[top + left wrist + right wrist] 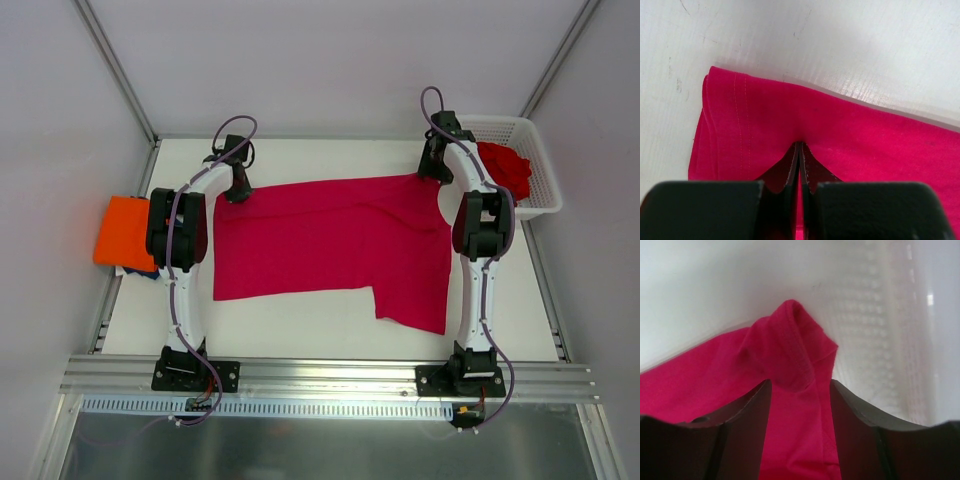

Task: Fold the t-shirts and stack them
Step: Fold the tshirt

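A crimson-pink t-shirt (330, 240) lies spread flat across the table, with one flap reaching toward the near right. At its far left corner, my left gripper (238, 190) is shut on the cloth. In the left wrist view the fingertips (800, 145) meet on the shirt (865, 135) just inside its hemmed edge. My right gripper (432, 172) stands at the far right corner. Its fingers (800, 382) are open, with a raised fold of the shirt (790, 340) between them. An orange t-shirt (127, 230) rests on a dark blue one (135, 270) at the table's left edge.
A white lattice basket (540, 180) stands at the far right, just beyond my right arm, with a red t-shirt (505, 165) in it. An aluminium rail (320, 375) with both arm bases runs along the near edge. White walls close in the far side.
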Available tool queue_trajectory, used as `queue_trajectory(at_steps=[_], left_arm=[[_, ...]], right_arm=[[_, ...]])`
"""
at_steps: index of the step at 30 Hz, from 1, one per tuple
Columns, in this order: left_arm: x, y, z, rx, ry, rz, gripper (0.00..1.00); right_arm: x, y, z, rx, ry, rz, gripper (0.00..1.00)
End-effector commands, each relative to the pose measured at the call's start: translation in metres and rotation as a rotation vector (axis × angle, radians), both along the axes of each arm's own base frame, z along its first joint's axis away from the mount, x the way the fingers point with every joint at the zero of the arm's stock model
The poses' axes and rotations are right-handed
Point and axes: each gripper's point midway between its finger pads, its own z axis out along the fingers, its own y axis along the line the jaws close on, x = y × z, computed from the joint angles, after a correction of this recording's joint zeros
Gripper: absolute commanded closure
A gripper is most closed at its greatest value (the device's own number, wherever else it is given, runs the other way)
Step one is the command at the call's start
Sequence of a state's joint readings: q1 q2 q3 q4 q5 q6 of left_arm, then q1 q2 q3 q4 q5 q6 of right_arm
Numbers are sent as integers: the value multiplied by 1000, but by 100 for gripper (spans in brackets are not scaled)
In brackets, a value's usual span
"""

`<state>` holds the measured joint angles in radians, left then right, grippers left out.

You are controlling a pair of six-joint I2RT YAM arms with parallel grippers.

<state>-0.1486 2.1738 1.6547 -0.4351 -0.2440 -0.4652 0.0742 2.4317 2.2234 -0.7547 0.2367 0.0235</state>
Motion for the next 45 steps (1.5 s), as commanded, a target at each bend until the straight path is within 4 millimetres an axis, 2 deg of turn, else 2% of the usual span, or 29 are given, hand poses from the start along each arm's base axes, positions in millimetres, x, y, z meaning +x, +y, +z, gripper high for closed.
queue_trajectory(at_steps=[1, 6, 9, 10, 14, 18, 20, 21, 23, 27, 30, 33, 38, 40, 41, 42, 43, 44, 45], left_arm=[[3, 3, 5, -10, 1, 20, 100], [2, 3, 3, -9, 5, 20, 100], [3, 3, 4, -10, 4, 18, 100], [3, 3, 4, -10, 4, 20, 100], [3, 3, 4, -13, 3, 20, 100], [3, 3, 4, -14, 3, 18, 100], [3, 3, 4, -14, 5, 18, 100], [3, 3, 4, -15, 5, 17, 100], [3, 3, 4, -16, 5, 18, 100], [2, 3, 3, -16, 8, 18, 100], [2, 3, 3, -20, 12, 17, 100], [2, 3, 3, -24, 13, 17, 100], [1, 2, 1, -31, 18, 17, 100], [1, 3, 2, -30, 17, 14, 100], [2, 2, 3, -30, 14, 13, 100], [2, 2, 3, -30, 13, 14, 100], [3, 5, 11, -21, -5, 27, 100], [-1, 7, 12, -16, -10, 42, 100], [-2, 8, 19, -7, -26, 49, 100]], right_arm=[[6, 18, 10, 94, -16, 64, 46], [6, 21, 5, 123, -6, 73, 56], [4, 16, 5, 122, 10, 59, 62], [1, 14, 3, 118, 22, 54, 70], [-5, 2, -1, 77, 49, 23, 72], [-10, -1, -3, 65, 69, 10, 71], [-13, -4, -2, 55, 75, -4, 82], [-15, -6, -3, 46, 78, -11, 94], [-17, -8, -3, 40, 85, -18, 100], [-19, -9, -3, 34, 92, -20, 100], [-25, -19, -2, -12, 107, -45, 100], [-38, -28, -6, -59, 149, -56, 100], [-48, -33, -8, -87, 177, -55, 100], [-49, -31, -8, -76, 175, -52, 86], [-49, -28, -6, -59, 169, -48, 63], [-48, -25, -8, -48, 160, -39, 55], [-48, -22, -5, -39, 144, -32, 49], [-46, -17, 17, -23, 78, -14, 43], [-45, -11, 11, -25, 39, 29, 40]])
